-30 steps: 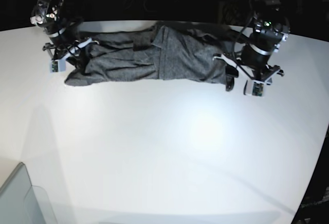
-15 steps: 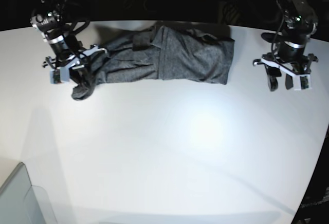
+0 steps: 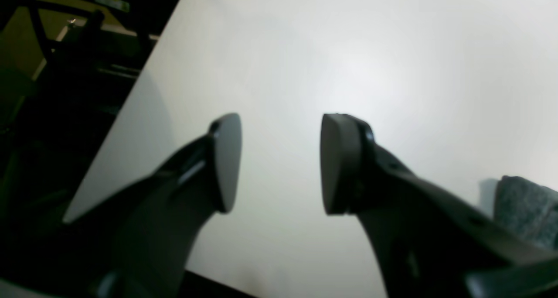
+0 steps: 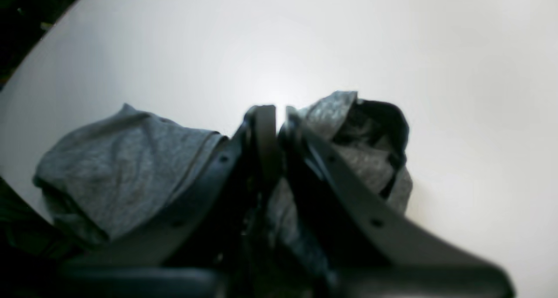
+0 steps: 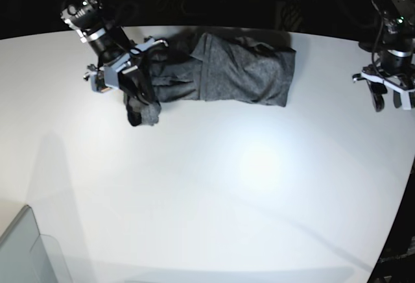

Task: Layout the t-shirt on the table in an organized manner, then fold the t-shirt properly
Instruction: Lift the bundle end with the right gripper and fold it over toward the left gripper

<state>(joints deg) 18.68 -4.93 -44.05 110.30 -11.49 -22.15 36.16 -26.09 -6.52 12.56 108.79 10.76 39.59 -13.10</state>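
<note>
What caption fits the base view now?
Right end effector shut on the t-shirt; left end effector open beside it.

The t-shirt (image 5: 220,72) lies bunched along the far edge of the desk (image 5: 214,205), and everything nearer than the t-shirt is bare white surface. At the t-shirt's end, the right pincer (image 5: 139,98) is clamped on a lifted wad of cloth. The left pincer (image 5: 389,98) hangs gaping, well apart from the t-shirt's other end, over bare desk.

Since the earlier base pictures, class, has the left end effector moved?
Yes. The left end effector has drawn away from the t-shirt, out toward the table's far right edge.
</note>
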